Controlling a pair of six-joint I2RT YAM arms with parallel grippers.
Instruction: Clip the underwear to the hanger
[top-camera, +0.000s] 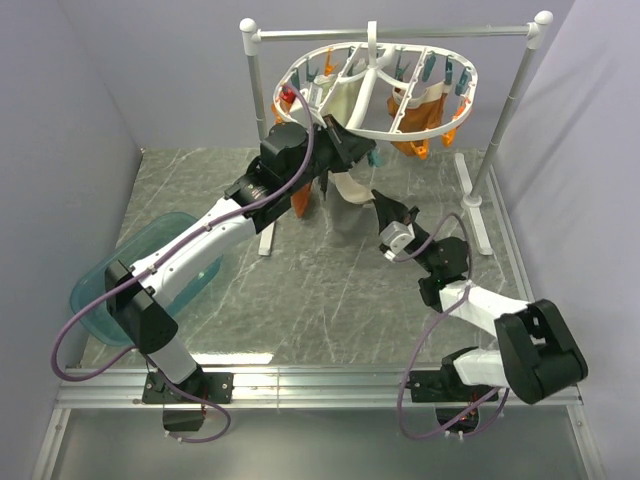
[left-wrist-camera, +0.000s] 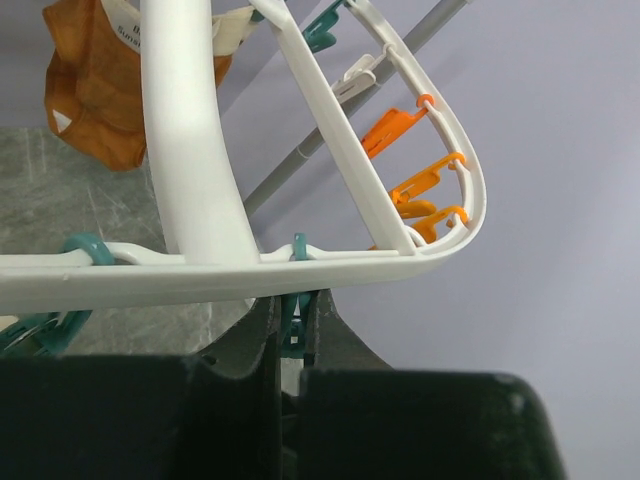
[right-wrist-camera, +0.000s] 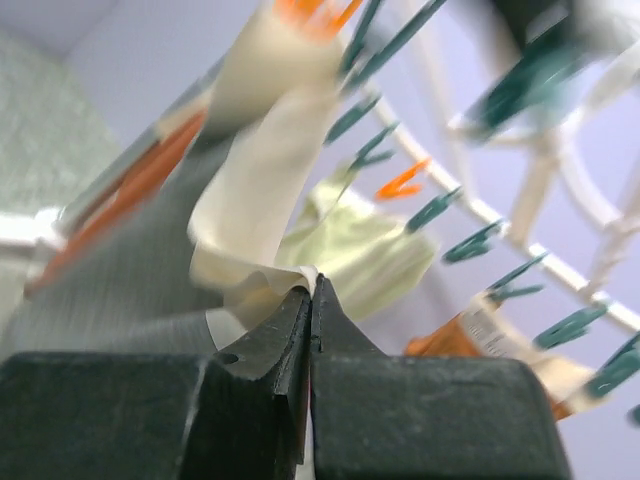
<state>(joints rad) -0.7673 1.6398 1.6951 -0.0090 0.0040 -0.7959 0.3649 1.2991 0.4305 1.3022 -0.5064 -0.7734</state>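
The white oval hanger (top-camera: 400, 130) hangs from the rail, and its rim (left-wrist-camera: 200, 275) crosses the left wrist view. My left gripper (top-camera: 342, 150) is up under that rim, shut on a teal peg (left-wrist-camera: 291, 325) that hangs from it. The grey underwear with a cream waistband (top-camera: 351, 188) droops from beneath the left gripper toward my right gripper (top-camera: 384, 206). The right gripper (right-wrist-camera: 313, 290) is shut, pinching a folded edge of the underwear (right-wrist-camera: 250, 235) at its very tips. The cloth's upper end is hidden behind the left gripper.
A silver rail stand (top-camera: 400, 33) with white knobs carries the hanger. Rust-orange garments (top-camera: 425, 125) and a cream one (top-camera: 345, 100) hang from other pegs. A translucent blue tub (top-camera: 150, 265) lies at the left. The stand's feet (top-camera: 475, 205) rest on the marble tabletop.
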